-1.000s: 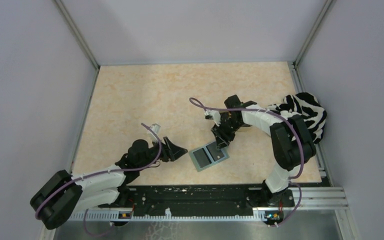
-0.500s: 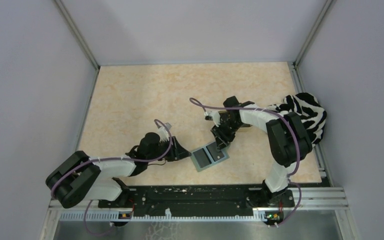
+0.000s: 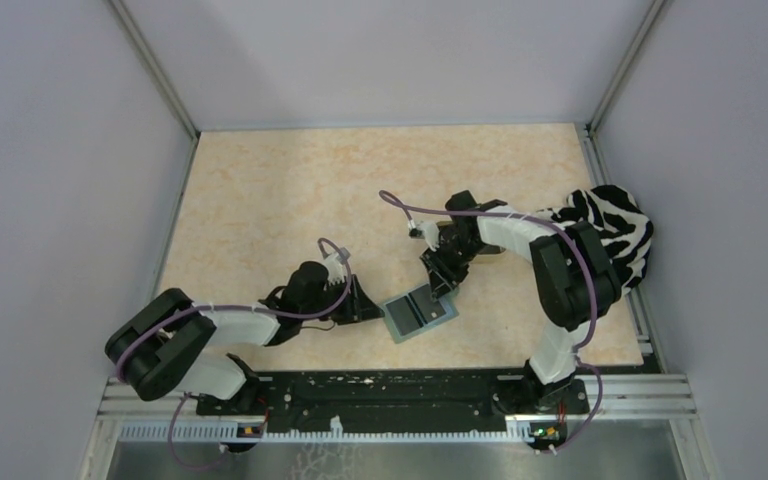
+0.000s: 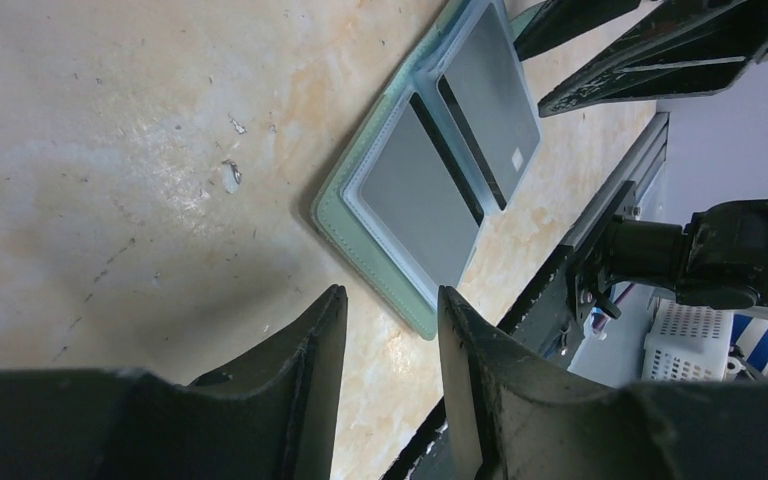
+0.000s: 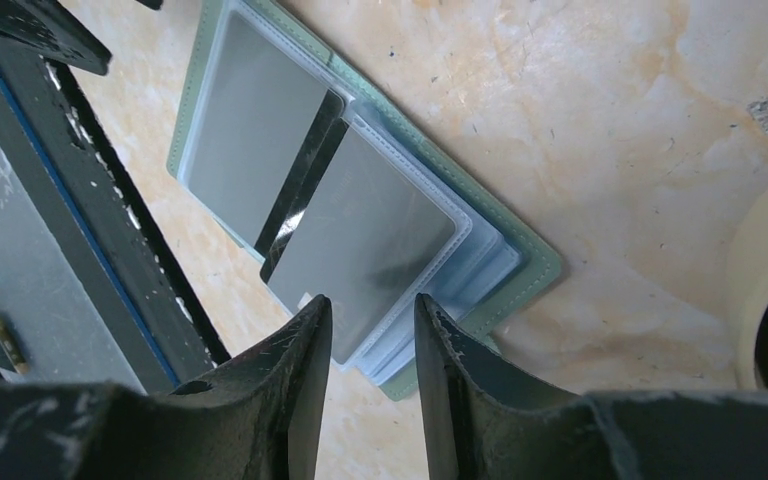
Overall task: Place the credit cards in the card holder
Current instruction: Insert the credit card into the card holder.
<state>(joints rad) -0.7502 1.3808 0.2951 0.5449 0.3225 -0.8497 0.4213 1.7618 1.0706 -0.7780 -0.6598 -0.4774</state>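
The card holder (image 3: 420, 313) lies open and flat near the table's front edge, pale green with clear sleeves. Two grey credit cards with black stripes sit in its sleeves (image 5: 360, 240) (image 5: 240, 130); the left wrist view shows them too (image 4: 415, 200). My left gripper (image 3: 376, 308) is low at the holder's left corner, open, with bare table between its fingers (image 4: 392, 300). My right gripper (image 3: 447, 287) hangs over the holder's far right edge, jaws narrowly open (image 5: 372, 305), the sleeve's corner showing beneath the gap.
A zebra-patterned cloth (image 3: 612, 232) lies at the right edge behind the right arm. A cream rounded rim (image 5: 765, 270) sits just right of the holder. The black base rail (image 3: 390, 385) runs close along the holder's near side. A white basket (image 4: 690, 340) stands off the table.
The left arm has swung right and down to the holder's left corner, and its jaws have narrowed a lot. The right gripper stayed at the far edge and narrowed slightly.
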